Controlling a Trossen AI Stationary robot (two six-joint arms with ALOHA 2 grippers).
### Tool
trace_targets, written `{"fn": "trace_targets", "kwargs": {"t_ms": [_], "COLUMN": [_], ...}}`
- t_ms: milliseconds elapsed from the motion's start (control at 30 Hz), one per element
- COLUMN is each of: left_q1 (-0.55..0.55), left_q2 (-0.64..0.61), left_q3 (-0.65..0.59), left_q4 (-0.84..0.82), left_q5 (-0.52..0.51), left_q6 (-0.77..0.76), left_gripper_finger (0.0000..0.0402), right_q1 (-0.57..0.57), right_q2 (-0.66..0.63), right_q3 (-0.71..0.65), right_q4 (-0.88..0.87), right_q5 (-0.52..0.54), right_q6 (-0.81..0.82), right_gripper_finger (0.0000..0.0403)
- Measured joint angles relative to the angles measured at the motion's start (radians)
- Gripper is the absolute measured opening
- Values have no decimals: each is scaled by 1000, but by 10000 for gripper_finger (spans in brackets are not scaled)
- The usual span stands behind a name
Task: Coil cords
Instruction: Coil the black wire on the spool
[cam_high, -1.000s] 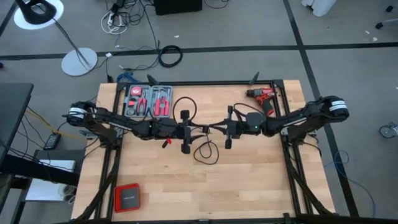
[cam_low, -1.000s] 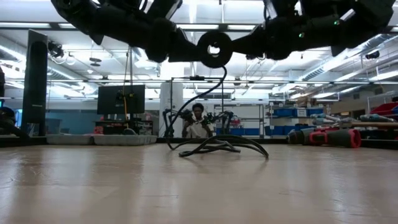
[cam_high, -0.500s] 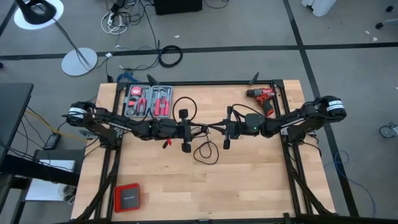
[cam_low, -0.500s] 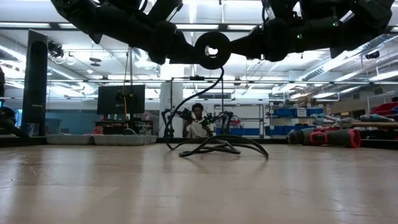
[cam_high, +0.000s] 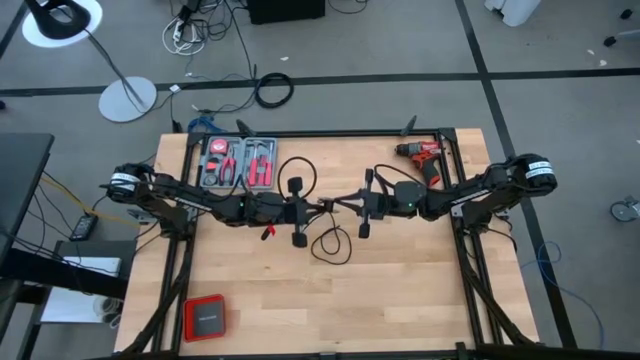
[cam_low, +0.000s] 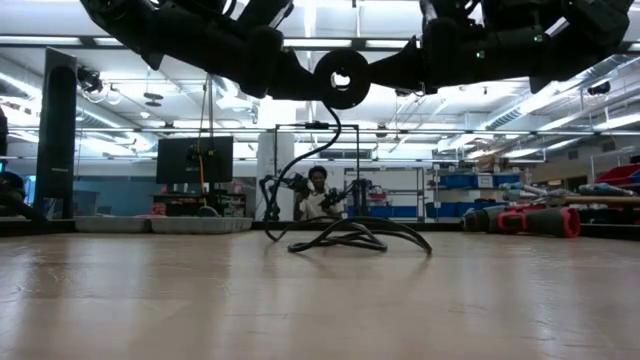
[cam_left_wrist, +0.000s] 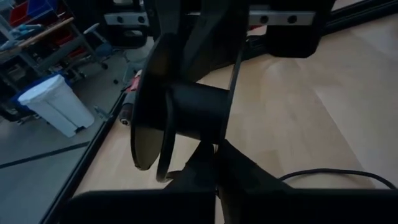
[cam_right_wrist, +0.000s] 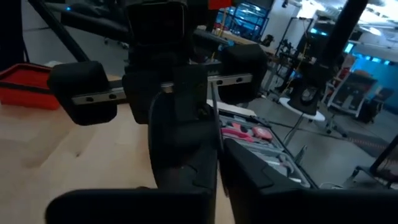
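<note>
My left gripper (cam_high: 312, 208) pinches the cord (cam_high: 330, 243); right gripper (cam_high: 345, 205), possibly loosening opposite, could let it slip.

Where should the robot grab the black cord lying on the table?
Pinch the raised hump of the cord, coming straight down from above. It arches off the table there, so fingers can likely close on either side of it.

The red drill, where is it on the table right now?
In the high view the red drill lies at the table's far right corner, beside the right arm and well apart from the tool tray on the far left.
</note>
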Motion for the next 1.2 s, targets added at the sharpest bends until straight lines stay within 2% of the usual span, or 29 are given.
{"fn": "trace_targets", "kwargs": {"t_ms": [267, 400, 567, 667, 767, 867, 967, 1100, 1200], "left_q1": [1, 2, 9, 5, 5, 6, 4, 9, 20], "left_q2": [0, 0, -2, -10, -18, -18, -22, -23, -24], "left_q3": [0, 0, 2, 2, 2, 2, 2, 26, 48], "left_q4": [-20, -34, -37, -49, -49, -43, -36, -35, -32], "left_q5": [-28, -34, -78, -66, -53, -45, 9, 83, 111], "left_q6": [0, -1, -4, -1, 1, 2, 4, 5, 5], "left_gripper_finger": [1, 0, 0, 0, 0, 0, 0, 0, 0], "right_q1": [0, 1, 6, 0, -15, -31, -67, -133, -158], "right_q2": [0, -29, -186, -280, -309, -306, -273, -189, -121], "right_q3": [0, 0, -2, -3, -39, -101, -182, -255, -253], "right_q4": [-26, -84, -304, -444, -483, -444, -330, -110, -45], "right_q5": [-1, 4, 55, 64, 37, 34, 22, -91, -144], "right_q6": [14, -10, -33, 37, 107, 148, 226, 370, 433], "right_gripper_finger": [106, 132, 139, 134, 131, 130, 130, 130, 130]}}
